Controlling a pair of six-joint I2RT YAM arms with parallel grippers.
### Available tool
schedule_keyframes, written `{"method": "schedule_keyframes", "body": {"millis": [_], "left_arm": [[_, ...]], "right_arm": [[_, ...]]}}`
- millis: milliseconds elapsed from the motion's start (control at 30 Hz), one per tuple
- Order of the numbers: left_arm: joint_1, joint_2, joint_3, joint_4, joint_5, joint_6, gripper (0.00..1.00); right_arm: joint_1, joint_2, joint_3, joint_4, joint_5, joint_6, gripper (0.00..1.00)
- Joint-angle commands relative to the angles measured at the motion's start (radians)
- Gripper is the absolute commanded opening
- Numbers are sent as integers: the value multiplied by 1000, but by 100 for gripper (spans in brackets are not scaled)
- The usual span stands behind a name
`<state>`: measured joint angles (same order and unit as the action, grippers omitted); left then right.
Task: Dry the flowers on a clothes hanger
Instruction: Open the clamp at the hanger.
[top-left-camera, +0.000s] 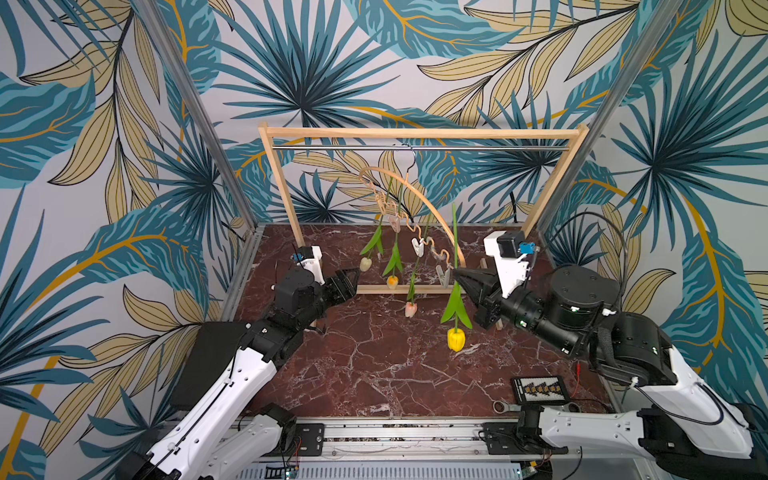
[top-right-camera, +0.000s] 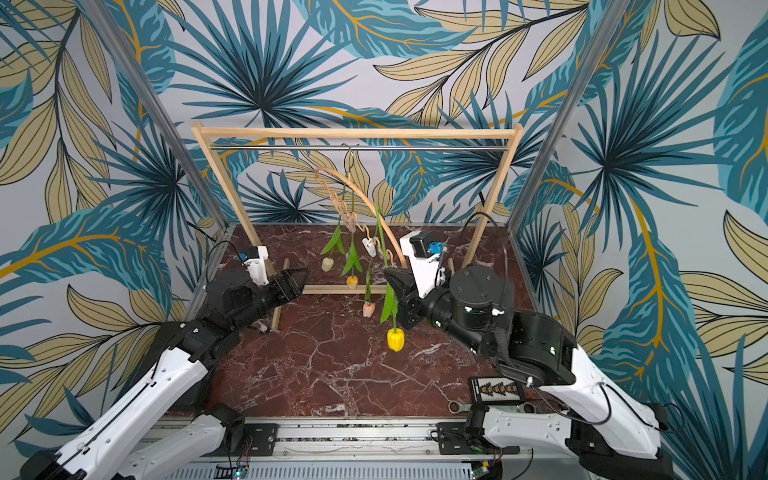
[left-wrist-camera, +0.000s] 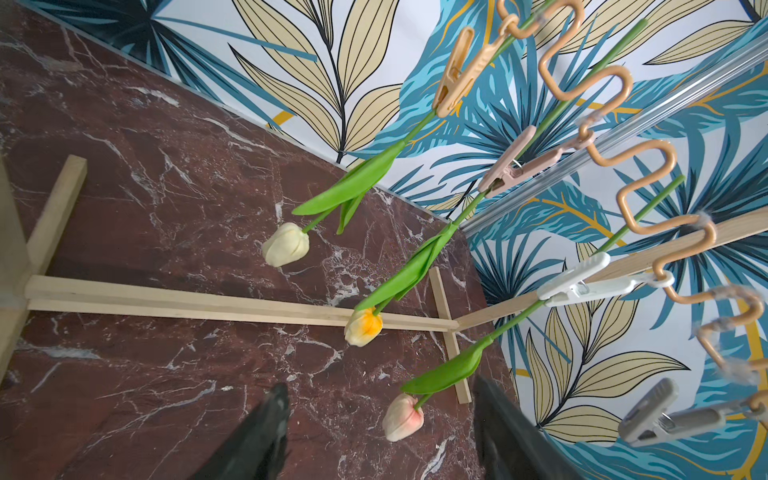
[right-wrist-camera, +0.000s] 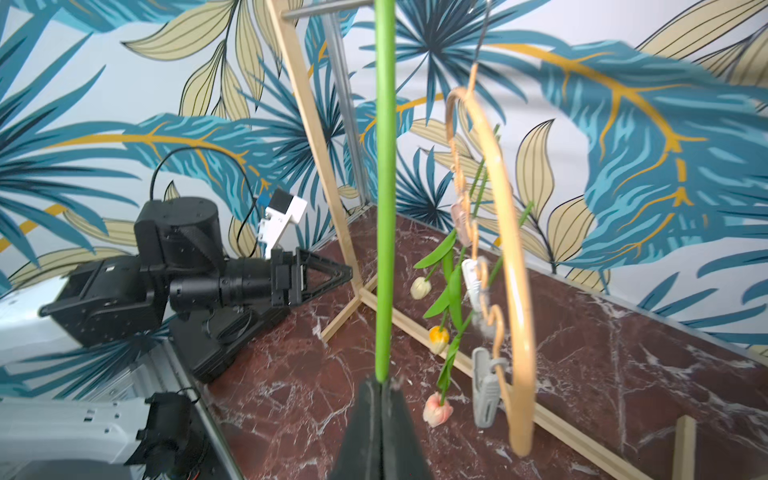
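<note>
1. my right gripper (right-wrist-camera: 380, 388) is pinching the green stem of the bright yellow tulip (top-left-camera: 456, 339), with the jaws pressed together on it.
2. that tulip hangs head down. its leaves and head are below my grip, and the rest of the stem stands upright above it.
3. my left gripper (top-left-camera: 354, 282) is spread wide and holds nothing. it points toward the hanging flowers and stays apart from them.
4. the clothes hanger (right-wrist-camera: 525, 353) hangs by its hook from the metal rail (top-left-camera: 332, 148) of the wooden rack (top-left-camera: 419, 133). it is tilted, and the end nearest my right gripper is lowest.
5. three flowers are clipped to it head down: the cream tulip (left-wrist-camera: 286, 250), the orange-yellow tulip (left-wrist-camera: 364, 327), and the pink tulip (left-wrist-camera: 403, 417) in the white clip (left-wrist-camera: 582, 282).
6. the grey clip (right-wrist-camera: 484, 390) hangs at the hanger's low end. it is near the stem i hold, but the two are apart.
</note>
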<state>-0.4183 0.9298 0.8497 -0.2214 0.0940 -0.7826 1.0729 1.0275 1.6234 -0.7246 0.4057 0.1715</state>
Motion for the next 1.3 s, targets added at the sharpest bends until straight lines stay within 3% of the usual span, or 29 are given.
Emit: {"method": "schedule_keyframes", "body": {"millis": [0, 300, 667, 867, 1067, 1267], "left_arm": [[-11, -17, 19, 10, 12, 13, 71], [-116, 54, 80, 51, 5, 95, 72], [-270, 225, 211, 181, 142, 268, 83], [-327, 307, 255, 214, 157, 303, 84], [-397, 344, 269, 249, 93, 352, 82], [-412, 372, 276, 290, 98, 333, 80]], "right_arm": [[-18, 17, 60, -87, 103, -21, 0], [-117, -30, 57, -202, 169, 45, 0], [-384, -55, -119, -241, -130, 203, 0], [-465, -76, -257, -183, -242, 260, 0], [-521, -84, -359, -97, -395, 291, 0], [-547, -84, -407, -41, -497, 277, 0]]}}
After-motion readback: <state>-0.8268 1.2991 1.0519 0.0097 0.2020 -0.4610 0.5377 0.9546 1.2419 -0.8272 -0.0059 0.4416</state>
